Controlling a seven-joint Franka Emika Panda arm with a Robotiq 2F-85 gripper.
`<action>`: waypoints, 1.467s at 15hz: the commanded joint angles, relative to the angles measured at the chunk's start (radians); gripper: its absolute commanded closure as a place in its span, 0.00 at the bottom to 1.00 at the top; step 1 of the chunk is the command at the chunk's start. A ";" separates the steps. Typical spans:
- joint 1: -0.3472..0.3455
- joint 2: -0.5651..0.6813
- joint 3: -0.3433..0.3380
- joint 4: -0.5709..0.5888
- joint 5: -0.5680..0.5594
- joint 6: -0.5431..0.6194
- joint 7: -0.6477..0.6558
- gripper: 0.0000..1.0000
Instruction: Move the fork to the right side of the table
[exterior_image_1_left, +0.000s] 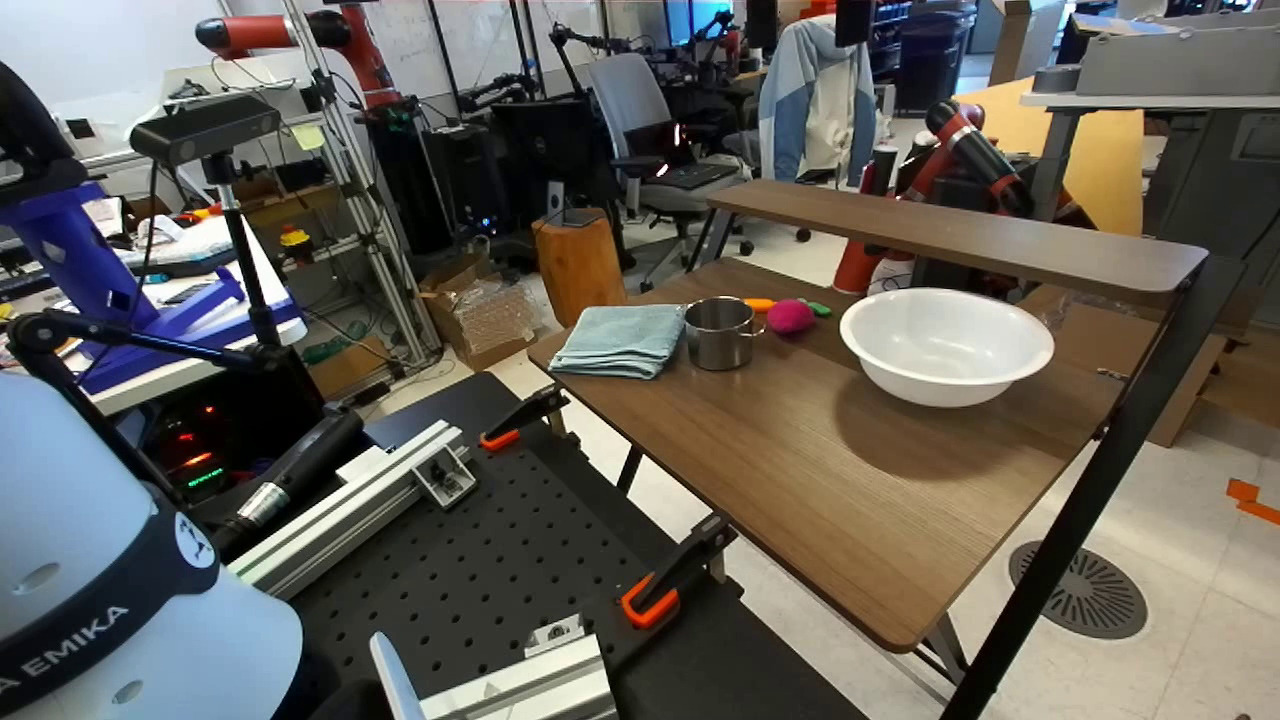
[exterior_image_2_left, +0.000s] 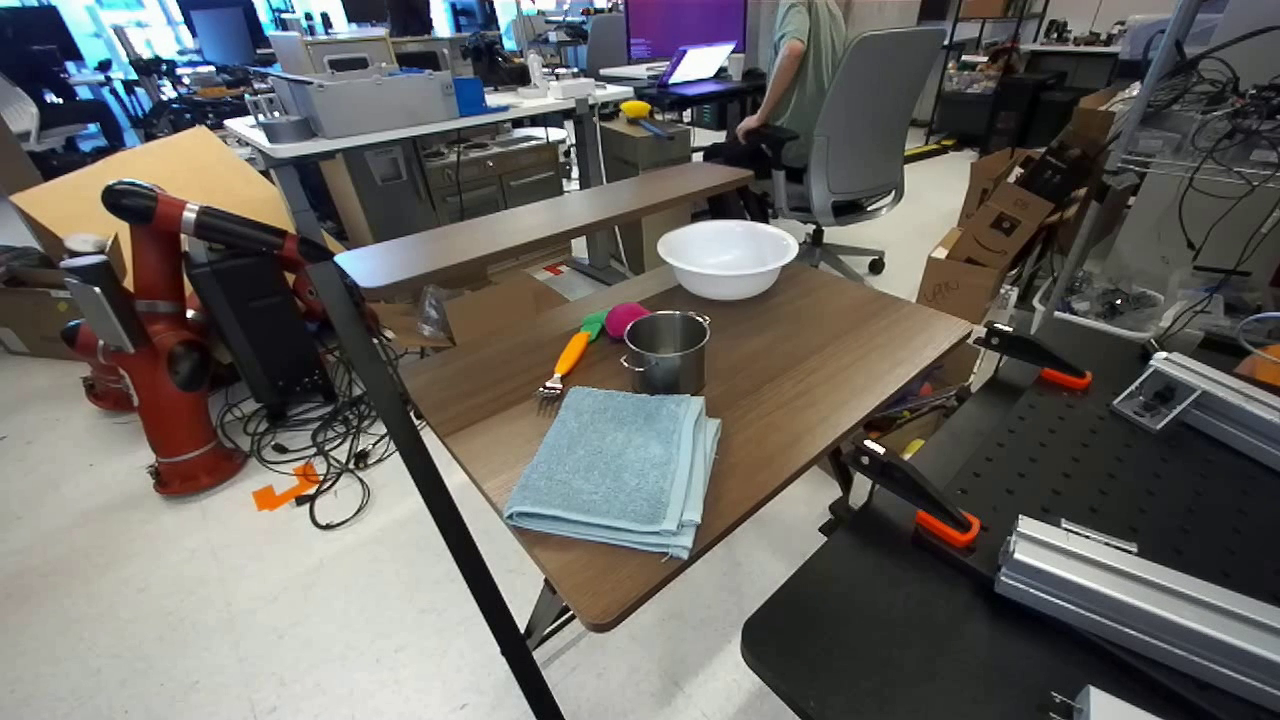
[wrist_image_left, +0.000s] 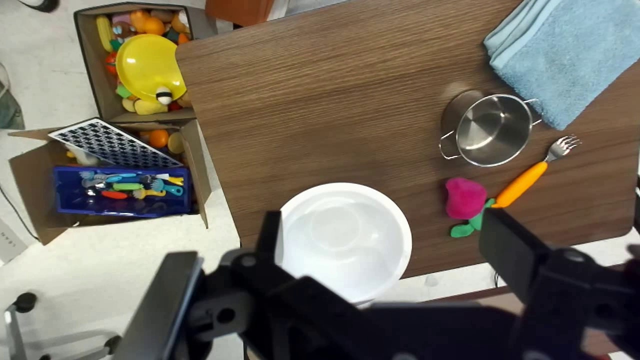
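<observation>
Fork (wrist_image_left: 529, 176) lay on counter (wrist_image_left: 320, 110) beside metal pot (wrist_image_left: 492, 131), long axis diagonal in wrist view: tines pointed upper right, just past corner of blue cloth (wrist_image_left: 575, 60); handle end by pink toy (wrist_image_left: 465, 196). Gripper (wrist_image_left: 382, 227) was spread wide.

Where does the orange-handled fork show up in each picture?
In an exterior view: slightly above-right of centre, fork partly hidden behind the metal pot.
In an exterior view: just left of centre, fork.
Wrist view: right side, fork.
Shared landmark: the metal pot, near the fork in every view.
</observation>
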 joint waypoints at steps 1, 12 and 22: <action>0.002 0.000 -0.002 0.002 0.000 -0.003 0.000 0.00; 0.067 0.207 0.067 0.058 0.009 0.092 0.228 0.00; 0.207 0.592 0.066 0.312 0.020 0.235 0.552 0.00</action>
